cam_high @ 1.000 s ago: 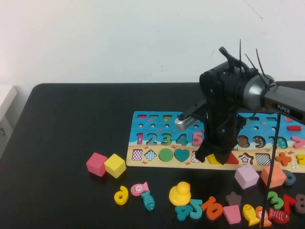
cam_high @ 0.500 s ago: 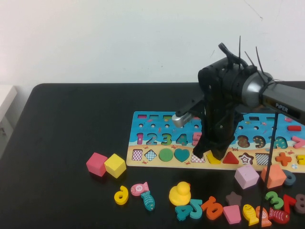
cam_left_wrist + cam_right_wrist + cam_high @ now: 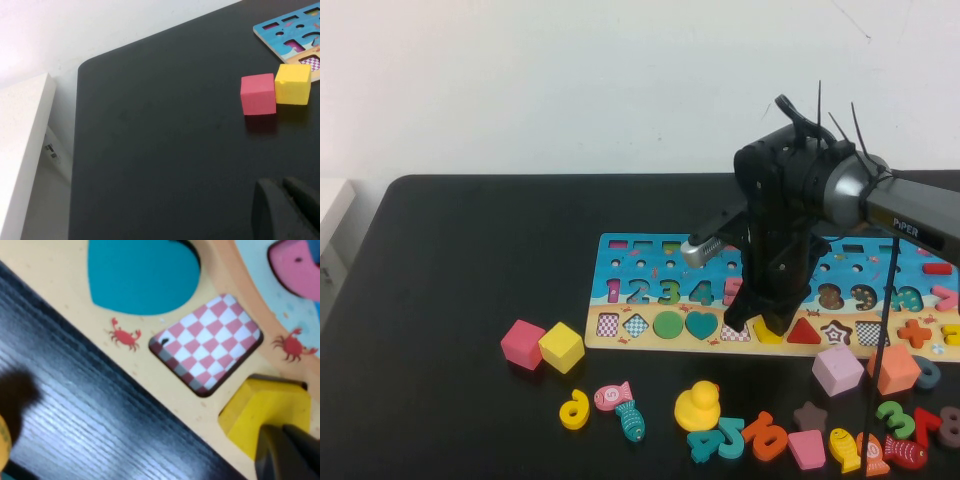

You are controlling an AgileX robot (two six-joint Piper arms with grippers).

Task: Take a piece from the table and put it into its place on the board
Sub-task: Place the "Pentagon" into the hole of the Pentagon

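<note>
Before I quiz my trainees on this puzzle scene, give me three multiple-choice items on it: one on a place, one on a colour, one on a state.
1. Where is the right gripper?
A. over the duck
B. at the board's shape row
C. beside the cubes

2. What colour is the piece at the right gripper's tip?
A. yellow
B. green
C. purple

3. What state is the checkered slot beside the teal heart in?
A. filled
B. covered by the arm
C. empty

Answers:
1 B: the right gripper is down over the board, by the red triangle.
2 A: the yellow piece lies under its tip.
3 C: the checkered slot next to the teal heart holds no piece.

The left gripper is held up, well away from the pink cube.
</note>
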